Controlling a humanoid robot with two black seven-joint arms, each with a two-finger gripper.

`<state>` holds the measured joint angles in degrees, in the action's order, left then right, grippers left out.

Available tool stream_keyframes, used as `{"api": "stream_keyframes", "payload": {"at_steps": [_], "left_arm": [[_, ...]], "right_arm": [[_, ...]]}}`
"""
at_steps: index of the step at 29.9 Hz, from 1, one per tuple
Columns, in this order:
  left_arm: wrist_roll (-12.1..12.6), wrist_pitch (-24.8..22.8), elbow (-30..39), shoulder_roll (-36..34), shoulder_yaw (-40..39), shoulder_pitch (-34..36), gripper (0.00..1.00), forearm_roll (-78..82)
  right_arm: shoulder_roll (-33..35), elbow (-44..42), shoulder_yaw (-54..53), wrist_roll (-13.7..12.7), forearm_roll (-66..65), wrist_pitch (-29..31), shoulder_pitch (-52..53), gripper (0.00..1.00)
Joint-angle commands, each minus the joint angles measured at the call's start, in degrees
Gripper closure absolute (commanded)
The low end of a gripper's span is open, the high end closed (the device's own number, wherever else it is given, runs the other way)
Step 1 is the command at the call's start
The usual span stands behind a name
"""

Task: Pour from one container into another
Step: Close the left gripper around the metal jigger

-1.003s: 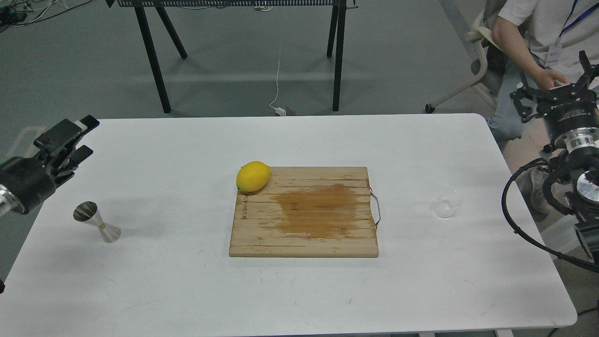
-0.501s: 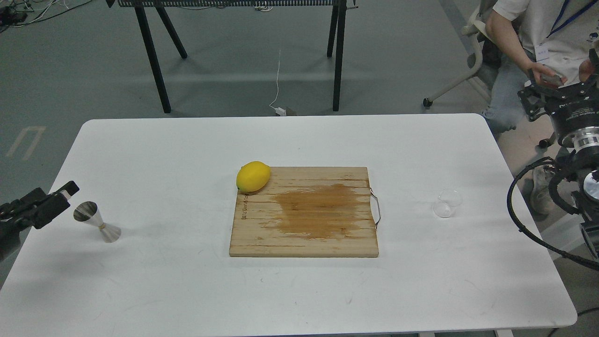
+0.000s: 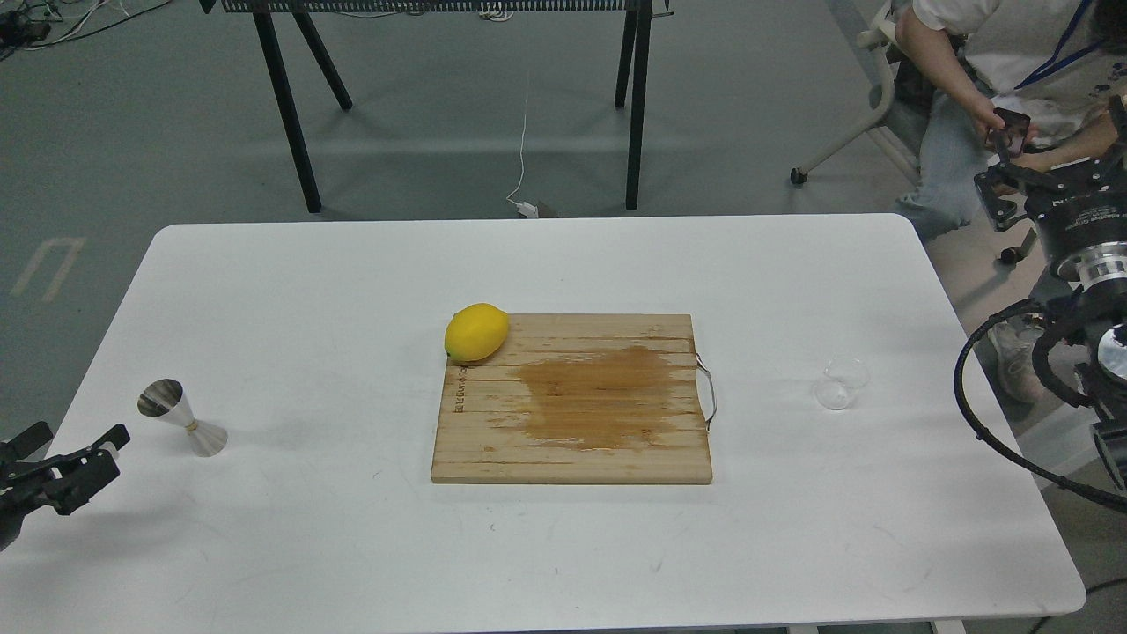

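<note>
The small clear glass cup (image 3: 841, 384) stands on the white table (image 3: 563, 264), right of the cutting board. At the table's left edge stands the steel hourglass jigger (image 3: 181, 419), its wide mouth facing up. Low at the left edge, my left gripper (image 3: 76, 438) is open and empty, a short way below and left of the jigger and not touching it. My right gripper (image 3: 1052, 180) is off the table's far right corner, raised and far from the cup. Its fingers are spread with nothing between them.
A wooden cutting board (image 3: 572, 401) with a wet stain lies mid-table, with a yellow lemon (image 3: 476, 332) on its far left corner. A seated person (image 3: 986, 70) is just behind my right gripper. Black cables (image 3: 995, 423) loop beside the table's right edge.
My left gripper has dropped from above and behind the jigger to a spot low at the table's left edge. The right gripper shifted slightly right, and the person behind it moved.
</note>
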<state>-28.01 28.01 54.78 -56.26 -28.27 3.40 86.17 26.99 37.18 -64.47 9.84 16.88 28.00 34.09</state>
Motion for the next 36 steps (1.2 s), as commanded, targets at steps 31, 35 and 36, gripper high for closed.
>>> {"api": "stream_keyframes", "payload": {"at_steps": [31,35,36], "left_arm": [[0.01,-0.01,-14.96,15.82,3.48,9.96,0.16,4.45],[0.01,-0.01,-15.31,16.09,3.48,10.05,0.26,4.45],[0.01,-0.01,-15.40,16.09,3.48,10.13,0.30,4.53]], "right_arm": [[0.08,0.09,0.23,-0.26,-0.09,0.00,-0.52,0.00],[0.44,0.09,0.31,-0.26,-0.09,0.00,-0.61,0.00],[0.44,0.09,0.23,-0.26,-0.09,0.00,-0.61,0.00]]}}
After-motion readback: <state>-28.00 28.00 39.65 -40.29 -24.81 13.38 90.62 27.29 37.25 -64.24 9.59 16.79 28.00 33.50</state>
